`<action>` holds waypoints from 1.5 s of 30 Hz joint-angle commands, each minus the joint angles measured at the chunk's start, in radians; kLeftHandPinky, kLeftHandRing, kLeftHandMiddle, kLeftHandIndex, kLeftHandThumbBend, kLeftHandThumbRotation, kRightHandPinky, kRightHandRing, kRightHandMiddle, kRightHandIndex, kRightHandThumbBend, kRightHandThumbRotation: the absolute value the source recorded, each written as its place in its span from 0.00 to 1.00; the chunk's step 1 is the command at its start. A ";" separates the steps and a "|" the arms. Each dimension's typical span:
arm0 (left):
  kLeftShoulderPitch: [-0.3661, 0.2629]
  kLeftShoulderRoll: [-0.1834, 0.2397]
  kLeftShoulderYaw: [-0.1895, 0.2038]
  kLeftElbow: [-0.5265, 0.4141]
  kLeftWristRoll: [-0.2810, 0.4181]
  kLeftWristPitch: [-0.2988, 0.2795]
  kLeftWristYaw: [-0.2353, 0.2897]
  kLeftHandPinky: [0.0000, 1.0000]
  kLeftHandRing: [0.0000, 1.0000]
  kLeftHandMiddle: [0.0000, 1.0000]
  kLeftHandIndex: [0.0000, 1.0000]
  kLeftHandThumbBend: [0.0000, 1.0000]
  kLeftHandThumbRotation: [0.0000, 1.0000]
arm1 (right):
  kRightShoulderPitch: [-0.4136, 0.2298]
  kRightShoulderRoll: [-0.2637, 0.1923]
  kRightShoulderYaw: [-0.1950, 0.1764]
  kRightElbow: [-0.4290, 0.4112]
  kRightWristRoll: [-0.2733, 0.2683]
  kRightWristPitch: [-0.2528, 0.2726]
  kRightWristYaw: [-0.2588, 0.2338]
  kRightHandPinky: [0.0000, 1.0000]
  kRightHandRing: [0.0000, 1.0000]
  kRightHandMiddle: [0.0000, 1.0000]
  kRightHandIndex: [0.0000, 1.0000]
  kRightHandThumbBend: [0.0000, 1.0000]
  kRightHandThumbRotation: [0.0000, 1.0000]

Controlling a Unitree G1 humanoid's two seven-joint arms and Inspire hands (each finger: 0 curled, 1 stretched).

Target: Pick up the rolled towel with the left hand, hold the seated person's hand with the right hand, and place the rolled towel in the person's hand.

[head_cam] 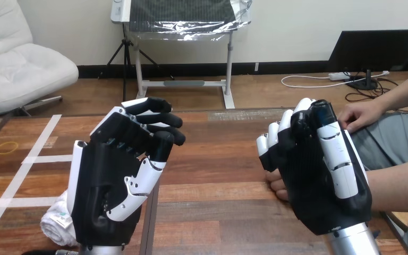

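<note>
The rolled white towel (56, 222) lies on the table near its front left edge, partly hidden behind my left hand (109, 186). That hand hovers over it, open, its fingers loosely bent toward the right and holding nothing. My right hand (324, 186) is raised at the right, closed, pointing up and away. The person's hand (277, 187) rests on the table just behind it, only its knuckles showing past my palm. I cannot tell whether the two touch. The person's forearm (401, 186) comes in from the right edge.
The person's second hand (358, 114) rests at the table's far right edge. White tape lines (29, 159) and a yellow ring mark (6, 147) lie on the wooden table (218, 159) at the left. A dark seam runs down the table between my hands.
</note>
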 commanded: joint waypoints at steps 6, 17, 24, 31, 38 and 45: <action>0.145 -0.019 -0.059 -0.015 -0.008 0.004 0.001 0.46 0.48 0.55 0.59 0.48 0.24 | 0.047 0.041 0.007 -0.007 -0.006 -0.027 0.003 0.08 0.16 0.26 0.31 0.51 0.40; 0.146 -0.020 -0.054 -0.016 0.020 0.001 0.012 0.47 0.49 0.55 0.60 0.49 0.25 | 0.047 0.044 0.000 -0.006 0.041 -0.002 -0.002 0.08 0.16 0.26 0.31 0.52 0.38; 0.142 -0.023 -0.049 -0.012 0.045 -0.001 0.029 0.48 0.49 0.56 0.61 0.50 0.25 | 0.042 0.041 -0.004 0.004 0.021 -0.014 -0.003 0.08 0.16 0.26 0.30 0.53 0.37; 0.146 -0.023 -0.052 -0.020 0.062 0.012 0.050 0.48 0.49 0.56 0.61 0.50 0.25 | 0.037 0.042 -0.008 0.012 0.019 -0.017 -0.001 0.08 0.16 0.26 0.31 0.53 0.38; 0.140 -0.020 -0.059 -0.016 0.048 0.007 0.045 0.48 0.49 0.56 0.61 0.52 0.24 | 0.032 0.041 -0.011 0.019 0.020 -0.017 0.002 0.08 0.16 0.26 0.31 0.54 0.38; 0.133 -0.018 -0.057 -0.007 0.051 0.001 0.043 0.48 0.50 0.56 0.62 0.52 0.24 | 0.027 0.043 -0.013 0.023 0.026 -0.012 -0.001 0.08 0.17 0.26 0.31 0.56 0.38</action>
